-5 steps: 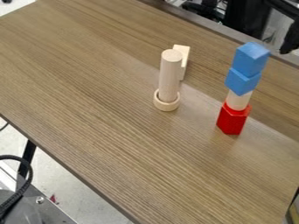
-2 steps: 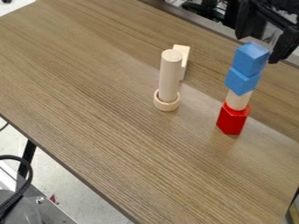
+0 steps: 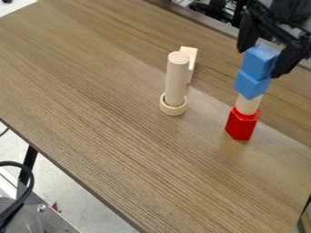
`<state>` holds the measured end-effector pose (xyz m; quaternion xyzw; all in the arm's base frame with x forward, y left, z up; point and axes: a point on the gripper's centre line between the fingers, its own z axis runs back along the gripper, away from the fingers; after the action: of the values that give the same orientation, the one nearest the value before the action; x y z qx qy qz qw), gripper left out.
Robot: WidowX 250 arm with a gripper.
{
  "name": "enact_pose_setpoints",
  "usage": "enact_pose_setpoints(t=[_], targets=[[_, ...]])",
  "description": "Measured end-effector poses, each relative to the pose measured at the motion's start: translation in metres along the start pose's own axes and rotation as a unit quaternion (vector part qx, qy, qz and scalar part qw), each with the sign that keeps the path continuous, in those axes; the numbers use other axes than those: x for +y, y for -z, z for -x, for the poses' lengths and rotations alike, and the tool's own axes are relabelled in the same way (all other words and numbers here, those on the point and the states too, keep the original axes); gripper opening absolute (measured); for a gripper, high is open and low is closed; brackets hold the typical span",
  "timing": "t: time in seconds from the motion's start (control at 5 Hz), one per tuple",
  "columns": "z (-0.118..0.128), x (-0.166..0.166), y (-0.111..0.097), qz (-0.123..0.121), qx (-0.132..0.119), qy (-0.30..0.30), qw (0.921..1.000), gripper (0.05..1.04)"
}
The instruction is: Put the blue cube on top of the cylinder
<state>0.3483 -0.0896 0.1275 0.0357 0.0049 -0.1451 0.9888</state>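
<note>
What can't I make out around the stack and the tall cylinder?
Camera view:
- Top blue cube: far side, hidden by its near faces.
- Gripper: its contact with the cube, unclear at this angle.
- Tall cylinder: its foot, hidden by the ring's front wall.
- Wooden block: partly hidden by the cylinder.
- Arm: upper part cut off by the top edge.

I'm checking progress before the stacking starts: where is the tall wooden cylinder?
In the camera view, the cylinder stands upright near the centre, in a wooden ring, left of the blue-topped tower.
</note>
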Motion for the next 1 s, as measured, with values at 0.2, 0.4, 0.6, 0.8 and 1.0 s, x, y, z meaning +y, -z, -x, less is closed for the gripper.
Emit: enact_pose_setpoints(t=[0.2,0.4,0.6,0.8,1.0], targets=[[0.004,-0.001,0.0,0.002,-0.01,0.0,0.9999,0.699],[0.008,0.002,-0.01,0.005,-0.028,-0.001,0.9996,0.576],[0.015,0.013,-0.019,0.013,-0.049,-0.018,0.9986,0.575],[0.032,0.035,-0.024,0.005,-0.041,-0.068,0.9969,0.575],[0.057,0.065,-0.004,0.008,0.003,-0.136,0.9907,0.575]])
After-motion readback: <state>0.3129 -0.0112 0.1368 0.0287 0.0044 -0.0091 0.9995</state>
